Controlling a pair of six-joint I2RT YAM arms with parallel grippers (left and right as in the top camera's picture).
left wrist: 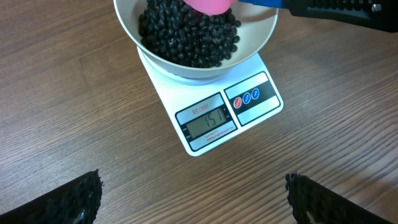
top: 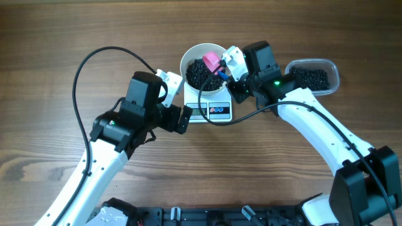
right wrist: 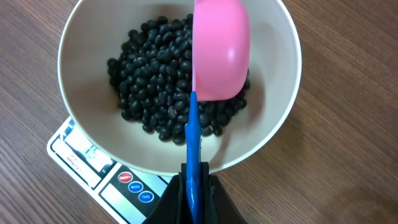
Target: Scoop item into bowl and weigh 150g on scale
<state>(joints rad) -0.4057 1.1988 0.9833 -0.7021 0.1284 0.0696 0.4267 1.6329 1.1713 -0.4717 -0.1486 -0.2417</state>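
The white bowl (top: 202, 66) stands on the white scale (top: 208, 111) and holds a heap of black beans (right wrist: 155, 81). The scale's display (left wrist: 207, 121) reads 151. My right gripper (right wrist: 194, 186) is shut on the blue handle of a pink scoop (right wrist: 219, 50), which is turned on its side over the beans inside the bowl (right wrist: 273, 118). My left gripper (left wrist: 193, 196) hangs open over bare wood just in front of the scale (left wrist: 261, 99), with nothing between its fingers. In the overhead view the left gripper (top: 182, 119) is at the scale's left front corner.
A clear plastic tub (top: 314, 76) with more black beans sits at the right, behind my right arm. Black cables loop over the table at the left and over the right arm. The table's front edge carries the arm bases.
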